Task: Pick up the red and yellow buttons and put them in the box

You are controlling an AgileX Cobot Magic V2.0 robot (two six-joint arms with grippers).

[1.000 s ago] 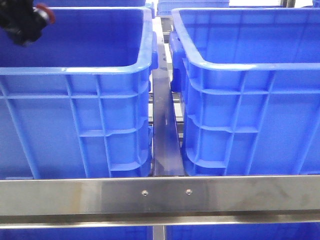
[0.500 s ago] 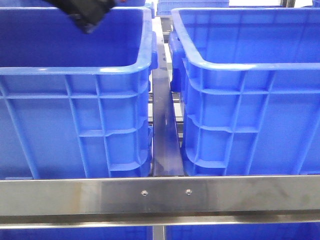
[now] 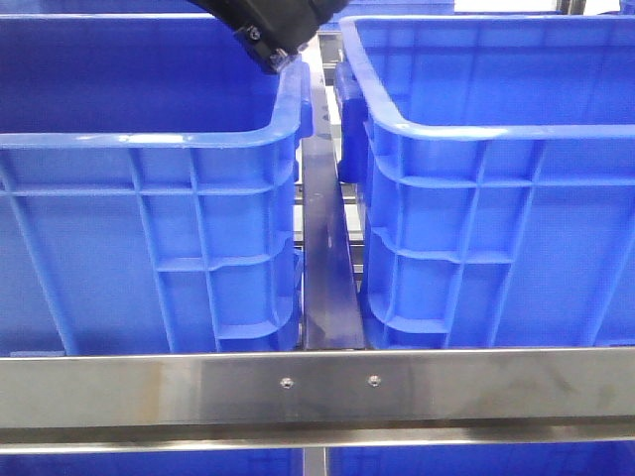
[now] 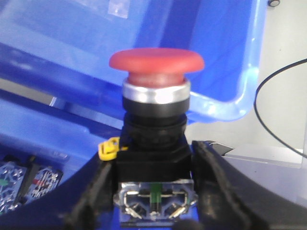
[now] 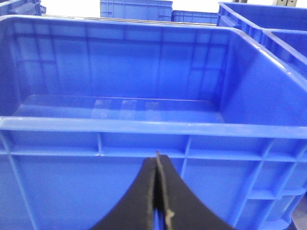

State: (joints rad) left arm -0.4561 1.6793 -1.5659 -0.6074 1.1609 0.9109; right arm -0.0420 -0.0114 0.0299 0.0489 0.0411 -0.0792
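Note:
My left gripper (image 4: 153, 191) is shut on the black body of the red button (image 4: 156, 60), which has a dome cap and a chrome collar. In the front view the left gripper (image 3: 272, 45) hangs at the top, over the right rim of the left blue crate (image 3: 149, 149); the button is hidden there. The look-alike right blue crate (image 3: 496, 129) stands beside it. My right gripper (image 5: 157, 160) is shut and empty, in front of a blue crate's near wall (image 5: 120, 127); no parts show inside it. The yellow button is out of view.
A steel rail (image 3: 317, 387) crosses in front of the crates, and a dark bar (image 3: 325, 248) runs in the gap between them. In the left wrist view, small parts (image 4: 29, 182) lie low in a crate and a black cable (image 4: 273, 120) loops over a pale surface. More blue crates (image 5: 135, 9) stand behind.
My left gripper has moved right along the top of the left crate, from its far left corner to above its right rim. The red cap seen earlier in the front view no longer shows.

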